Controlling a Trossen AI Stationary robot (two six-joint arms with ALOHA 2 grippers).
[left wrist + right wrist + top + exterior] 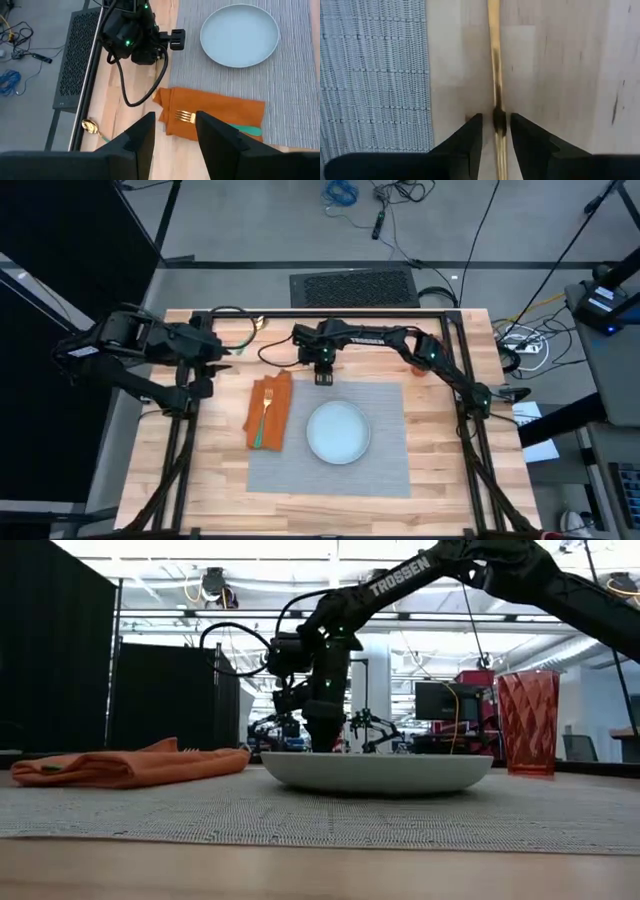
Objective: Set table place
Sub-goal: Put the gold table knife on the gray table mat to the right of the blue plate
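Note:
The grey woven placemat [380, 470] lies on the wooden table [440, 480] with a pale blue plate [338, 430] on it. On its left edge lies an orange napkin [275, 395], and a gold fork [185, 117] rests on top of that. My right gripper [496, 125] points down just beyond the placemat's far edge [323, 377]. It is open, and its fingers stand closely on either side of a slim gold utensil [495, 75] that lies flat on the wood. My left gripper [175, 135] hovers open at the table's left, to the left of the napkin.
A gold spoon [91, 126] lies near the table's far left edge beside a black cable [135, 95]. A red faceted cup [527, 720] stands on the far right of the table, beyond the placemat. The black frame [300, 311] borders the far edge.

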